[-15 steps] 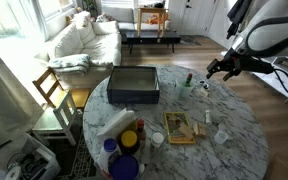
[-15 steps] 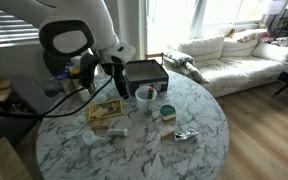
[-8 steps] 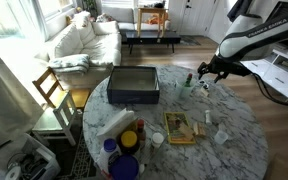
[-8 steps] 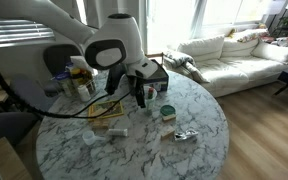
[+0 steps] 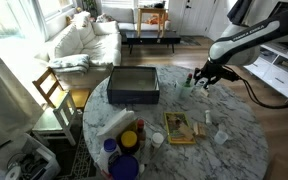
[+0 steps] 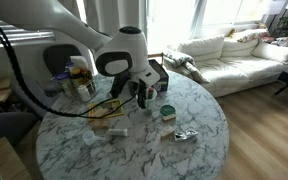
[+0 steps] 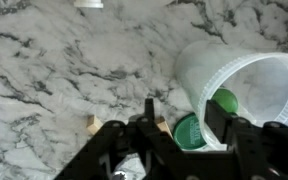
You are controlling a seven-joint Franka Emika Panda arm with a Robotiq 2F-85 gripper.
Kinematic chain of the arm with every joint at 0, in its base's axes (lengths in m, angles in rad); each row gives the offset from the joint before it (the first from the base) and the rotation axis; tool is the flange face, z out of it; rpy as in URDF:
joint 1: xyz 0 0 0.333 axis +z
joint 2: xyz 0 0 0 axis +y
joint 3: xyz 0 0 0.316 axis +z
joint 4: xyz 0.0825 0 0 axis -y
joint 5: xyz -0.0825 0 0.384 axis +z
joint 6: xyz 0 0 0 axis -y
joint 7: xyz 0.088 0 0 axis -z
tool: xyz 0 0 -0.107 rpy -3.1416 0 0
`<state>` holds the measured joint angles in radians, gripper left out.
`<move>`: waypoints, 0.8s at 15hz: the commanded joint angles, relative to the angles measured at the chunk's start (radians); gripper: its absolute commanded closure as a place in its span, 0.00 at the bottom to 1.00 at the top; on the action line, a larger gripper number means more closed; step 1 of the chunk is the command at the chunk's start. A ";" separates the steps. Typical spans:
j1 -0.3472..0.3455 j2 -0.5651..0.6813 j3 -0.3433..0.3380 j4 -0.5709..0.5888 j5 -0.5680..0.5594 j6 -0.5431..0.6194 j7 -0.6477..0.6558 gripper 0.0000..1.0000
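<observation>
Both jaws of the black gripper stand apart and empty, low over the white marble table, just beside a translucent white plastic cup and a round green lid.

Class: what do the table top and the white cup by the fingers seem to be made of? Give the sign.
Table top: polished marble or a marble-look surface, white with grey veins. White cup: probably thin plastic, milky and half-translucent, with a ribbed thin rim.
</observation>
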<state>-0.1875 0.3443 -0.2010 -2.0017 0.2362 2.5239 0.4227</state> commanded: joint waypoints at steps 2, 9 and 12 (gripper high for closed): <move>-0.018 0.015 0.026 0.023 0.091 -0.010 -0.033 0.21; -0.010 0.039 0.050 0.022 0.141 -0.007 -0.046 0.37; -0.010 0.050 0.062 0.016 0.148 -0.015 -0.050 0.62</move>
<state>-0.1874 0.3745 -0.1552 -1.9895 0.3492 2.5239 0.4048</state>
